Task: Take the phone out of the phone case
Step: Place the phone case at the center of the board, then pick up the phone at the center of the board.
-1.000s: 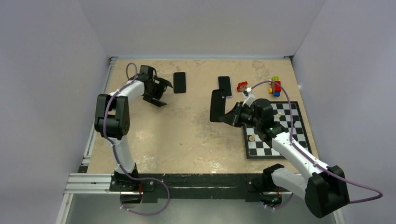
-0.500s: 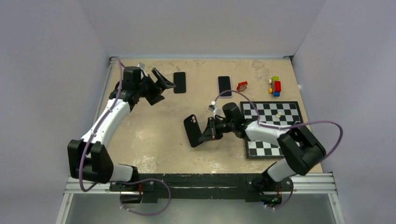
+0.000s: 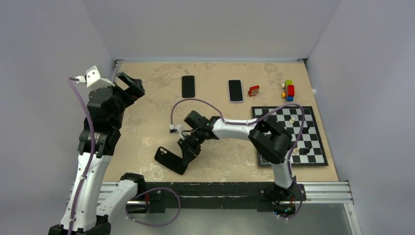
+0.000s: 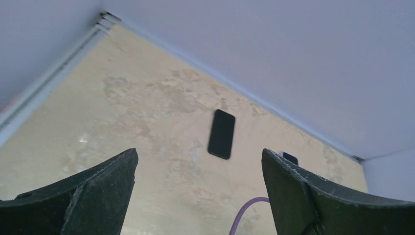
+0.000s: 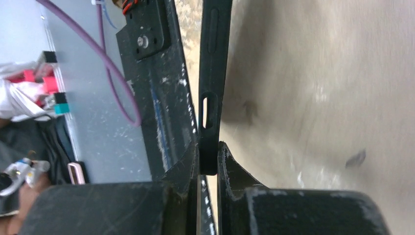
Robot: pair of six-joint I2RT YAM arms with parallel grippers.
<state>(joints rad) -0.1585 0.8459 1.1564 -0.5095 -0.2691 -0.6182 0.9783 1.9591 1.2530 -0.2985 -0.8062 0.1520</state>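
My right gripper (image 3: 186, 152) pinches the edge of the black case (image 3: 171, 159), seemingly empty, at the front of the counter (image 3: 147, 129); my left gripper (image 3: 129, 86) hangs spread; a black phone (image 3: 188, 86) lies bare far back: I judge only setting the case down remains.

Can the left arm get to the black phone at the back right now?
Probably yes: the left fingers stand open, and the black phone lies flat on the table with nothing between them.

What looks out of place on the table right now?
The phone case is tilted at the front left of the table, pinched by one rim in the right gripper. The black phone and white-edged phone lie flat at the far side. Nothing spilled or broken.
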